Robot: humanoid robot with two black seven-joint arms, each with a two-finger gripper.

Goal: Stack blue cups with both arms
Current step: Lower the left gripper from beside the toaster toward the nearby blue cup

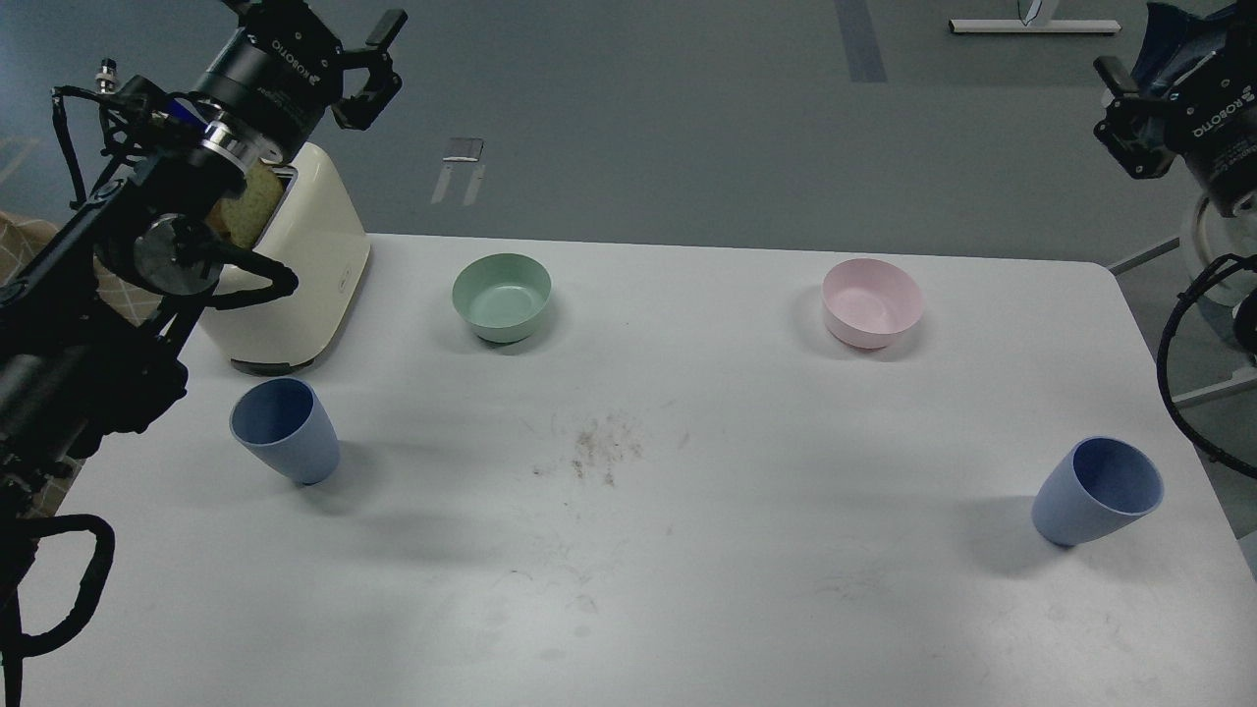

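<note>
Two blue cups stand upright and far apart on the white table (pixel 687 589). One blue cup (pixel 285 430) is at the left, just in front of the toaster; the other blue cup (pixel 1098 491) is near the right edge. My left gripper (pixel 381 61) hangs high above the table's back left corner, over the toaster, open and empty. At the top right, beyond the table's edge, my right gripper (pixel 1116 108) is also raised, its fingers apart with nothing between them. Both grippers are well away from the cups.
A cream toaster (pixel 295 265) with bread in its slot stands at the back left. A mint-green bowl (pixel 501 297) and a pink bowl (pixel 872 302) sit along the back. Dark crumbs (pixel 594 447) mark the table's middle.
</note>
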